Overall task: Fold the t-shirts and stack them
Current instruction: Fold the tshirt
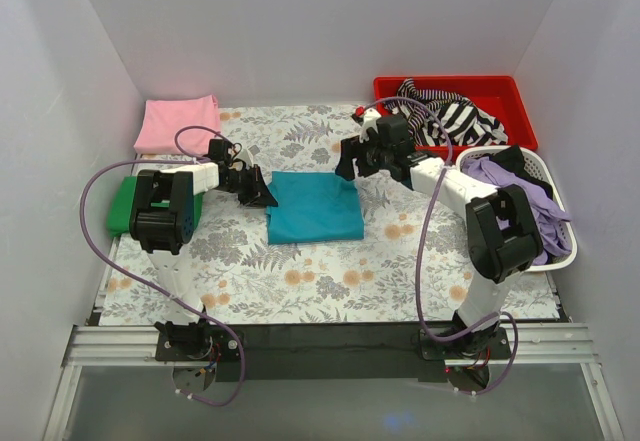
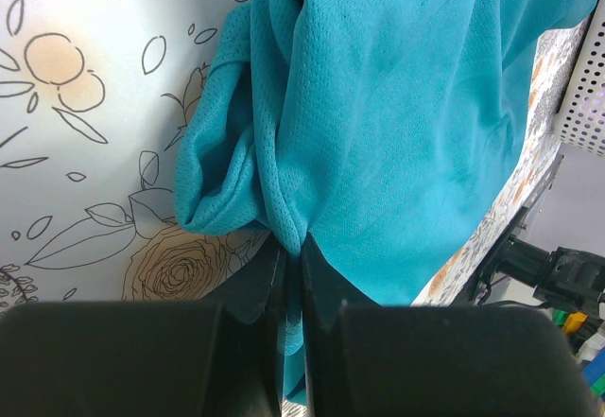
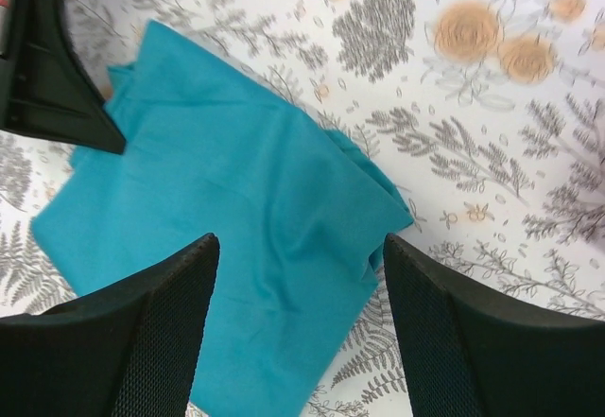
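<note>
Three t-shirts, two arms and two containers on a floral-print counter [image 1: 400, 261].

Item 1. Teal t-shirt [image 1: 315, 208]: mid-counter, between the arms, folded to a compact rectangle. It lies flat except at its left edge, which the left wrist view shows gathered into a bunched ridge of mesh cloth.

Item 2. Pink t-shirt [image 1: 178, 121]: folded, back left corner, well apart from the teal one.

Item 3. Green t-shirt [image 1: 122, 206]: left edge of the counter, partly hidden beneath the left arm. Its fold cannot be judged.

Item 4. Left tool [image 2: 293, 256]: closed, pinching the bunched left edge of the teal t-shirt.

Item 5. Right tool [image 3: 301, 247]: jaws wide apart, holding nothing, poised over the right back corner of the teal t-shirt and not visibly touching it.

Item 6. Red bin [image 1: 445, 83]: back right, holding a striped garment [image 1: 455, 119]. White basket [image 1: 556, 258]: right side, holding purple garments [image 1: 535, 196].

Step in hand, as judged: folding of the teal t-shirt looks done or nearly so, and it is now being taken up for stacking.

Next move, as judged: the right tool should descend and close on the right edge so both sides lift together without the layers sliding open. The shirt can then be carried left onto one of the shirts there.
</note>
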